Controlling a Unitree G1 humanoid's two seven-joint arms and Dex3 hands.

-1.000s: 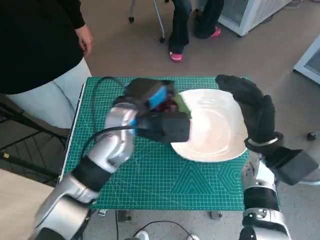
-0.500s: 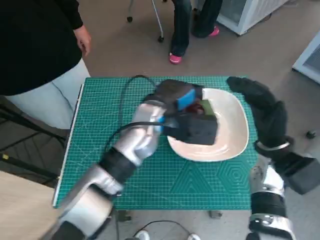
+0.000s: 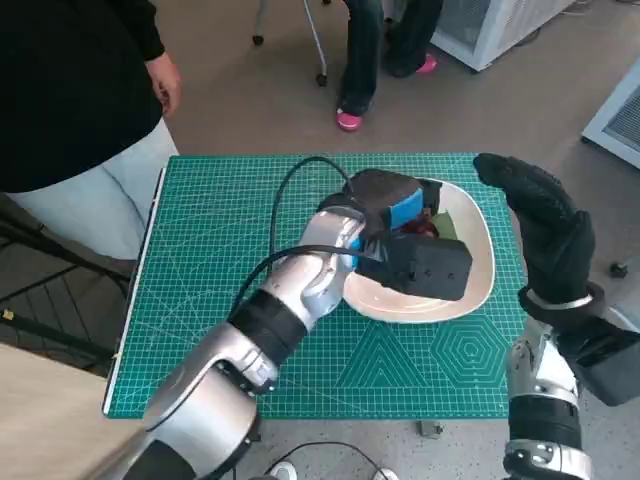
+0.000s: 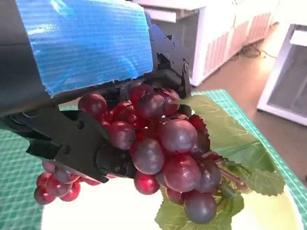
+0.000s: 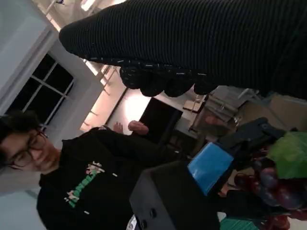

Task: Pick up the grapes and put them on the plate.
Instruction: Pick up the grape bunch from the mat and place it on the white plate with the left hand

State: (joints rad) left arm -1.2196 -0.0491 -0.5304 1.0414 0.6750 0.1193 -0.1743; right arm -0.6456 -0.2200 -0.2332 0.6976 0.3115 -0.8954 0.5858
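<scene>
Our left hand [image 3: 400, 205] grips the grapes [image 4: 163, 148] above the plate [image 3: 478, 262]. Our right hand [image 3: 545, 230] hovers beside the plate's rim, fingers together, empty. A person [image 3: 75, 90] stands beside the table [image 3: 200, 250].

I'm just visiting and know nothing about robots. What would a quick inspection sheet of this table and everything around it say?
Surface: green cutting mat covers the small table.
Job's things: grapes with green leaves, held over the white plate.
Clutter: nothing seen.
Hands: left hand grips the grapes; right hand, gloved, is raised by the plate's edge, holding nothing.
Cables: black cable arches over the left forearm.
Surroundings: person in black top beside the table; another's legs beyond; white cabinets.
</scene>
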